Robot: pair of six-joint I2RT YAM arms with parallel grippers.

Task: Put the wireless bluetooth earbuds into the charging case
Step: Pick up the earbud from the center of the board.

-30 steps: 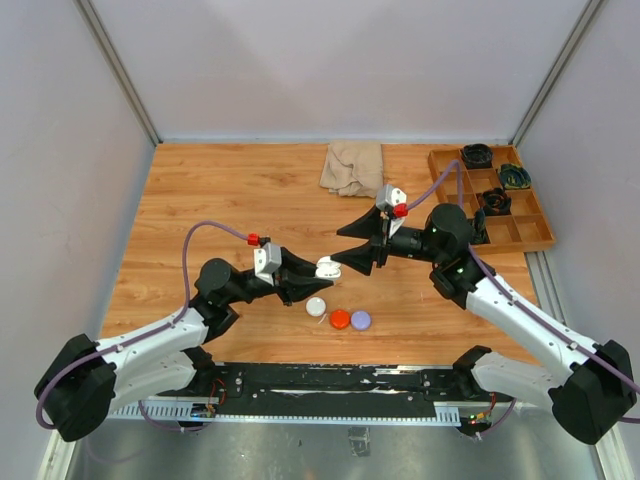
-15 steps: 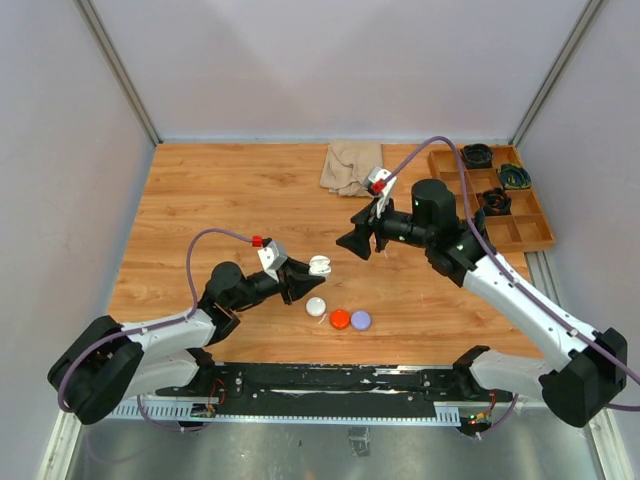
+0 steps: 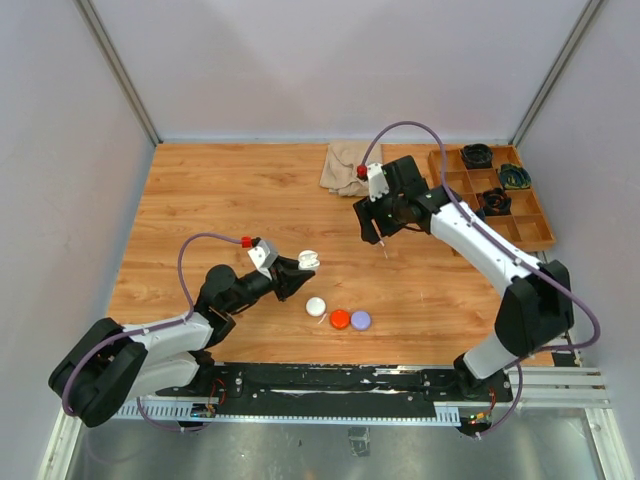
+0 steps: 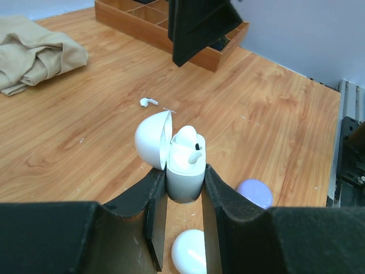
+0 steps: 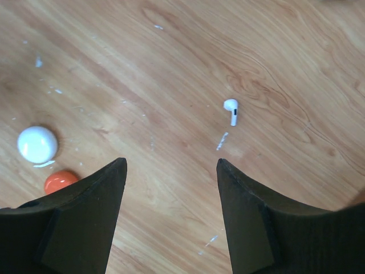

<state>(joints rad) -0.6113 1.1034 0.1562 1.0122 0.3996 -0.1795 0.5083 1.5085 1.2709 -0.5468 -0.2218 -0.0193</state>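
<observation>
Open white case [image 4: 183, 171]; loose white earbud [image 5: 231, 111]

The top camera looks down from high above and behind the arm bases [image 3: 85, 390], which lie along the bottom of its frame, and takes in the whole table [image 3: 220, 200] from far off. The left wrist camera sits low and close behind the left gripper [image 4: 183, 191] and the case [image 4: 185, 180], facing across the boards toward the tray [image 4: 137, 25] and cloth [image 4: 34, 57] along the top of its frame. The right wrist camera looks almost straight down past the right gripper [image 5: 171, 161]. All three views share the loose earbud [image 5: 231, 110] and the white puck [image 5: 37, 144].
</observation>
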